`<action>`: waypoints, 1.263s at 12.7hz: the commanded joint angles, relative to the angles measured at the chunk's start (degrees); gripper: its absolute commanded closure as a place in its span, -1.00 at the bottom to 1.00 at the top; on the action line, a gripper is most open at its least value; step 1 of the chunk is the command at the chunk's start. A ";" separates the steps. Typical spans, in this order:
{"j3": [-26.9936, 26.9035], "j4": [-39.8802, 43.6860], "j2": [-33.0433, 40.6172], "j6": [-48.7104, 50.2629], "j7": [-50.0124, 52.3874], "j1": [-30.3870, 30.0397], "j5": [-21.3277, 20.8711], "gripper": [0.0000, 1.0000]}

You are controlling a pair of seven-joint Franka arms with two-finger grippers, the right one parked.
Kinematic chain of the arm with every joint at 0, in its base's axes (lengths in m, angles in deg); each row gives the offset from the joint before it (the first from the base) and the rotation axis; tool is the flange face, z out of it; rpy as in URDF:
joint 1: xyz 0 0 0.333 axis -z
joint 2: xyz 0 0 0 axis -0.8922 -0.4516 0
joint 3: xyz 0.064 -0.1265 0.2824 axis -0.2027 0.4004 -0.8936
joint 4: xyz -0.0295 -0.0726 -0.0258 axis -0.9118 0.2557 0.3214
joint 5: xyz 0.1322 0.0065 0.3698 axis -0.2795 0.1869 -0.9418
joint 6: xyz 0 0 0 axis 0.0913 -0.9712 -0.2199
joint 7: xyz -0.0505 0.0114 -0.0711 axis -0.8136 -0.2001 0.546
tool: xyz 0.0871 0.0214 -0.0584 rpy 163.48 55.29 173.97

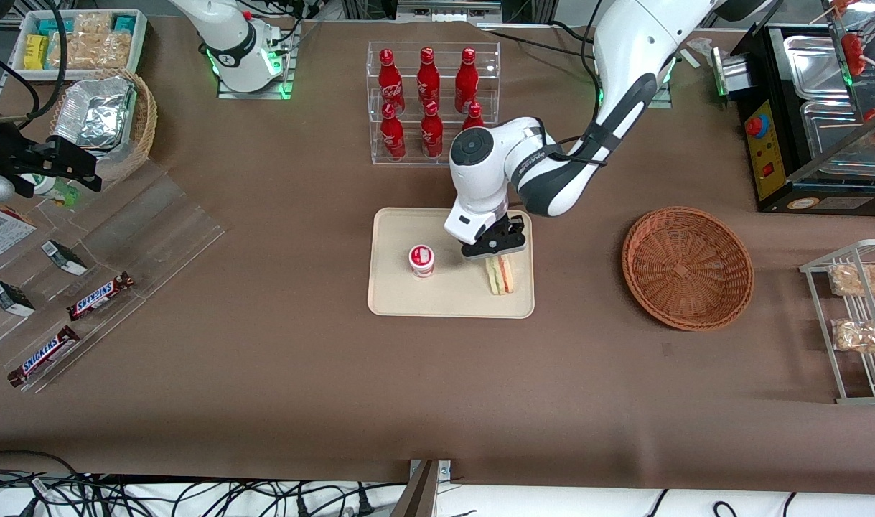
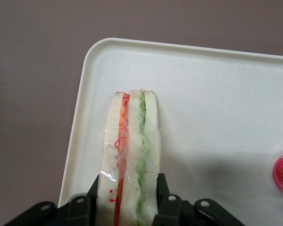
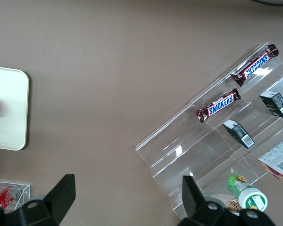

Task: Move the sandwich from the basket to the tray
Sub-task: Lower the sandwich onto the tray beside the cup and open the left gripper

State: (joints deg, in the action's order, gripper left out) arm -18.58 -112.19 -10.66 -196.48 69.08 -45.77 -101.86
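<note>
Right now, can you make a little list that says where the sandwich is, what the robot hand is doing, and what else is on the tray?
sandwich: standing on edge on the tray
gripper: over the tray, fingers closed on the sandwich
basket: nothing in it, toward the working arm's end
also on tray: small strawberry cup, apart from the sandwich

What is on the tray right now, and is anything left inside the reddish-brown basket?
On the tray stand a small strawberry-lidded cup and the sandwich, its end gripped by the gripper. The arm hides part of the tray. The basket holds nothing visible.
</note>
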 commanded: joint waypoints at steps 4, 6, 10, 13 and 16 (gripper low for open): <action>0.27 3.77 0.14 1.11 1.12 -0.07 -0.19 -0.96; 0.27 3.95 2.59 3.12 0.34 -0.33 2.70 -1.00; 0.27 11.21 6.30 13.55 -9.74 -3.75 13.58 -1.00; 0.27 20.71 6.30 25.87 -20.48 -7.44 18.61 -1.00; 0.18 24.86 6.47 30.46 -24.87 -10.60 18.80 -1.00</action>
State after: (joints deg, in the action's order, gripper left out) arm -18.67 -90.41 -3.56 -169.10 48.00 -55.04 -84.40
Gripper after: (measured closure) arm 0.000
